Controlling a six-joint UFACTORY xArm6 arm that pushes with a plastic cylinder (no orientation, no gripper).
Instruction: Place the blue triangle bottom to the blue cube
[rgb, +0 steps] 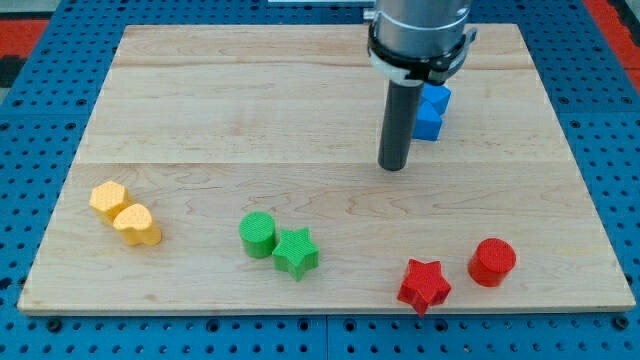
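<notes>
Camera view shows my tip (393, 165), a bare rod with no pincer, just left of the blue blocks (432, 110); steer around them before you push.

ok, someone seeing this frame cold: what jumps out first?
The dark rod coming down from the view's top, my tip resting on bare board just left of and below the blue blocks, which sit partly hidden behind the rod. Then the colour pairs along the view's bottom: two yellow blocks at left, green cylinder touching green star in the middle, red star and red cylinder at right.
</notes>
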